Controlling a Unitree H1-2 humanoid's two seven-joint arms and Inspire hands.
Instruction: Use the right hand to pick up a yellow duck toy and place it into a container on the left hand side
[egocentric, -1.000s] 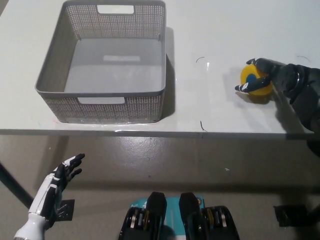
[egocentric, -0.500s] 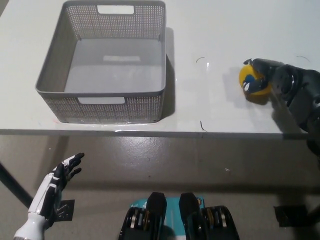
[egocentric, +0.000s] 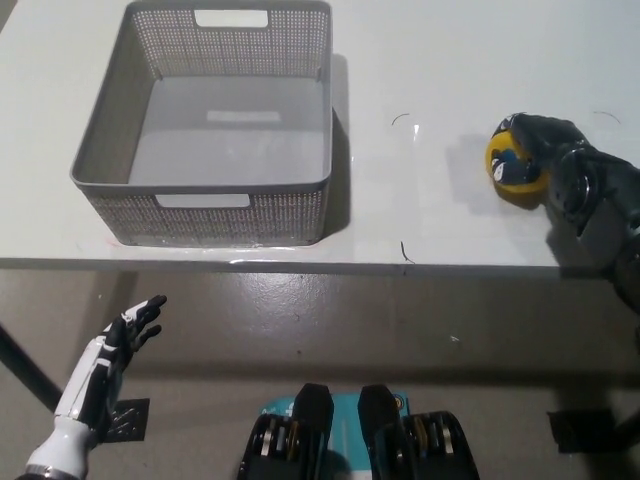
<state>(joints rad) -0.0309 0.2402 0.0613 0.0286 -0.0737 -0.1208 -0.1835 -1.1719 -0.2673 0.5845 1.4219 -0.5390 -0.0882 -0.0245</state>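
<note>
The yellow duck toy (egocentric: 508, 170) sits on the white table (egocentric: 420, 220) at the right, with a blue patch showing. My black right hand (egocentric: 545, 158) is wrapped around it from the right, fingers curled over its top and front. The grey mesh basket (egocentric: 215, 205) stands at the table's left, nothing inside it. My white left hand (egocentric: 105, 365) hangs below the table edge at the lower left, fingers spread and holding nothing.
The table's front edge runs across the picture at about mid height, with grey floor below it. A wide stretch of bare tabletop lies between the basket and the duck. Small dark marks (egocentric: 403, 250) dot the table surface.
My right hand has closed further around the duck and shifted slightly right. The left hand has risen a little.
</note>
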